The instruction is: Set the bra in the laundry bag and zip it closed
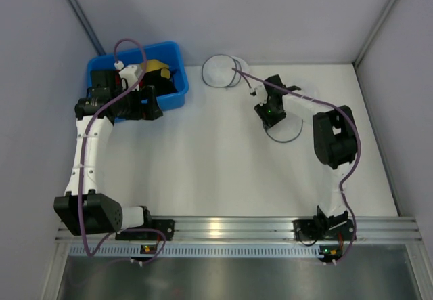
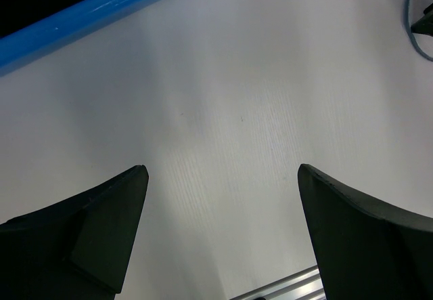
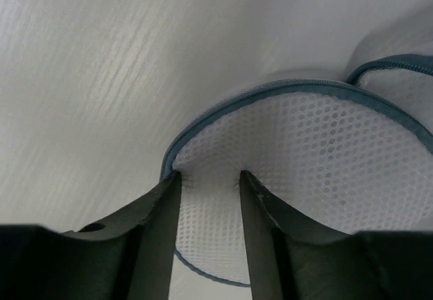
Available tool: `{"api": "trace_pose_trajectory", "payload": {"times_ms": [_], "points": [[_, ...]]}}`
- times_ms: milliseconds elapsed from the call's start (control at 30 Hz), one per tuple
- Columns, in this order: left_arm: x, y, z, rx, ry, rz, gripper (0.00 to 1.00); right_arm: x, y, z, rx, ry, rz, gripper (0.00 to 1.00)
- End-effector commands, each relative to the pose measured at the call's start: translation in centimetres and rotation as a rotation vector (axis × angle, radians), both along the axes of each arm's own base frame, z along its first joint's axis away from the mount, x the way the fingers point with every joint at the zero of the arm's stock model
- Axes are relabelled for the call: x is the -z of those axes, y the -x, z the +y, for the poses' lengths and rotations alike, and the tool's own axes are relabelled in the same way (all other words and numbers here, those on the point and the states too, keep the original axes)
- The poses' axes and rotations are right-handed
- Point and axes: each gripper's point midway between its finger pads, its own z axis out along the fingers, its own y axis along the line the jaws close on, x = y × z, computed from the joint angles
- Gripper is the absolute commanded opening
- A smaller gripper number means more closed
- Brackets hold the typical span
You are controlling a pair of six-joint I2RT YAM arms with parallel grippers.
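The laundry bag (image 1: pixel 218 71) lies at the far edge of the worktop (image 1: pixel 203 158), right of the blue bin (image 1: pixel 174 99). The right claw (image 3: pixel 210 175) straddles the rim of a whiter mesh case (image 3: pixel 304 158) (clamped or not, I cannot tell); the left claw (image 2: pixel 222 170) gapes, released.

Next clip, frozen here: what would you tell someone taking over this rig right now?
Left gripper: open, empty, over bare table beside the blue bin.
Right gripper: closing on the mesh of the laundry bag, at its rim.
Bra: in neither gripper nor in the bag; I cannot pick it out, probably in the bin.
Under way: gripping the bag. Left: fetch bra, put it in, zip shut.
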Motion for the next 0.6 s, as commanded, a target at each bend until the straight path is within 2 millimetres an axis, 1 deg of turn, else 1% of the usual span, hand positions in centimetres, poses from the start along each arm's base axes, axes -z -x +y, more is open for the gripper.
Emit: {"api": "trace_pose_trajectory", "payload": {"times_ms": [0, 33, 100, 200, 233, 300, 333, 400, 433, 500, 533, 567], "points": [[-1.3, 0.1, 0.4, -0.004, -0.022, -0.042, 0.98, 1.9, 1.4, 1.7, -0.039, -0.067, 0.089, 0.36], [-1.3, 0.1, 0.4, -0.005, -0.024, -0.042, 0.98, 2.1, 2.0, 2.3, -0.056, -0.101, 0.115, 0.22], [-1.2, 0.2, 0.5, -0.008, -0.028, -0.041, 0.98, 2.1, 2.8, 2.8, -0.068, -0.126, 0.142, 0.0], [-1.1, 0.2, 0.6, -0.013, -0.033, -0.038, 0.98, 1.2, 4.3, 4.3, -0.118, -0.177, 0.152, 0.0], [-1.0, 0.2, 0.5, -0.01, -0.029, -0.034, 0.98, 0.1, 5.0, 5.0, -0.14, -0.211, 0.149, 0.0], [-1.0, 0.3, 0.5, -0.011, -0.028, -0.033, 0.98, -1.3, 6.4, 6.4, -0.183, -0.253, 0.156, 0.0], [-0.9, 0.3, 0.5, -0.012, -0.025, -0.031, 0.98, -3.2, 7.0, 7.5, -0.215, -0.308, 0.143, 0.0], [-1.0, 0.3, 0.3, -0.009, -0.016, -0.033, 0.98, -5.5, 8.4, 9.1, -0.255, -0.374, 0.146, 0.0], [-1.2, 0.4, 0.1, 0.0, -0.009, -0.038, 0.98, -7.7, 8.8, 9.4, -0.271, -0.408, 0.118, 0.0], [-1.2, 0.5, 0.0, 0.009, -0.005, -0.038, 0.98, -10.1, 9.4, 10.0, -0.296, -0.462, 0.099, 0.0], [-1.3, 0.4, 0.0, 0.008, -0.004, -0.04, 0.98, -12.2, 9.6, 10.1, -0.312, -0.487, 0.063, 0.0], [-1.3, 0.4, -0.1, 0.011, -0.004, -0.043, 0.98, -13.1, 10.1, 10.1, -0.325, -0.5, 0.063, 0.0]]}}
